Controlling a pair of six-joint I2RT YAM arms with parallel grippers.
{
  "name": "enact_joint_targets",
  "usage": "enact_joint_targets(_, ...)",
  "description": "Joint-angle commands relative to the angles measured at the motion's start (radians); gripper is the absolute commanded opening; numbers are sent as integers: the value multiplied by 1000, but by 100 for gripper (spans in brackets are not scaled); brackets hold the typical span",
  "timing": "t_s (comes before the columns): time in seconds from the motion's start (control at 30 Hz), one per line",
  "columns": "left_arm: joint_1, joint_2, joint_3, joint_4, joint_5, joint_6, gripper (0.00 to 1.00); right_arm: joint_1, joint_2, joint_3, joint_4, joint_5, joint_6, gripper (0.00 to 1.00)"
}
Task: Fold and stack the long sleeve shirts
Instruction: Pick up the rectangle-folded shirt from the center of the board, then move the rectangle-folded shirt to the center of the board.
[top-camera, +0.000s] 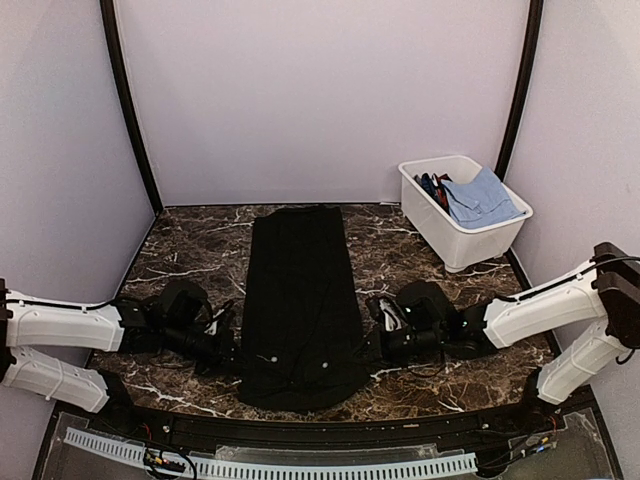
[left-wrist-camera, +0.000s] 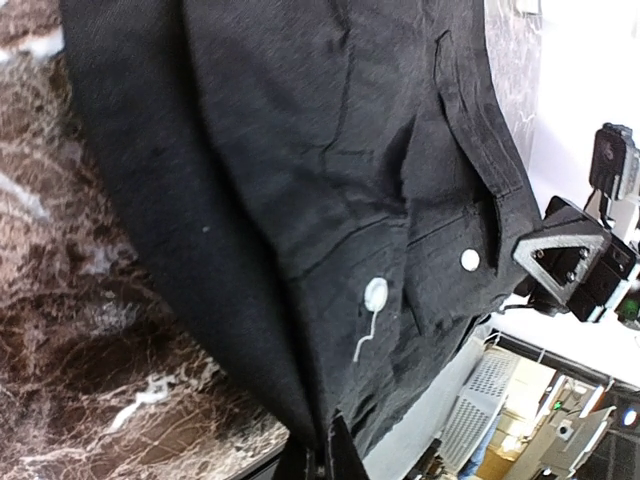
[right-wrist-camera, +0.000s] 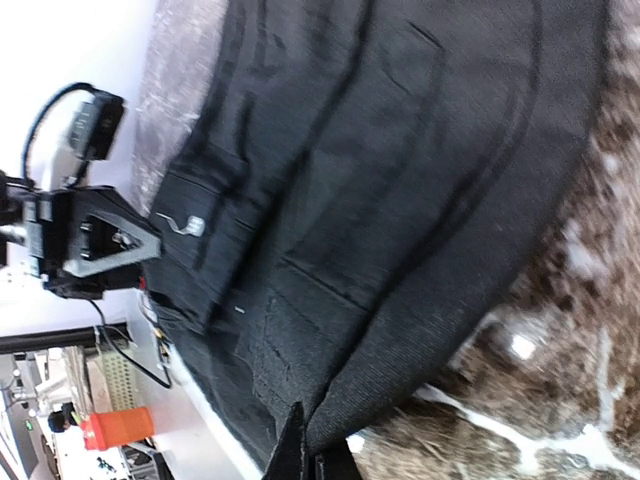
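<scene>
A black long sleeve shirt (top-camera: 298, 300) lies on the marble table as a long narrow strip running from front to back. Small white buttons (left-wrist-camera: 376, 292) show near its front end. My left gripper (top-camera: 230, 345) is at the strip's left edge near the front. In the left wrist view the jaws (left-wrist-camera: 325, 455) are shut, with a fold of the black cloth (left-wrist-camera: 300, 200) running down between them. My right gripper (top-camera: 372, 345) is at the right edge opposite. In its wrist view the jaws (right-wrist-camera: 312, 455) are shut on the hem of the black cloth (right-wrist-camera: 400, 200).
A white plastic bin (top-camera: 470, 240) stands at the back right and holds a folded blue cloth (top-camera: 482, 196) and some darker items. Dark marble tabletop (top-camera: 190, 250) shows on both sides of the shirt. Flat white walls enclose the back and sides.
</scene>
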Motion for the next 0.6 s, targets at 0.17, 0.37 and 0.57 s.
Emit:
enact_joint_targets(0.17, 162, 113, 122, 135, 110, -20, 0, -126, 60, 156, 114, 6, 35, 0)
enact_joint_targets(0.37, 265, 316, 241, 233, 166, -58, 0, -245, 226, 286, 176, -37, 44, 0)
enact_joint_targets(0.57, 349, 500, 310, 334, 158, -86, 0, -313, 420, 386, 188, -52, 29, 0)
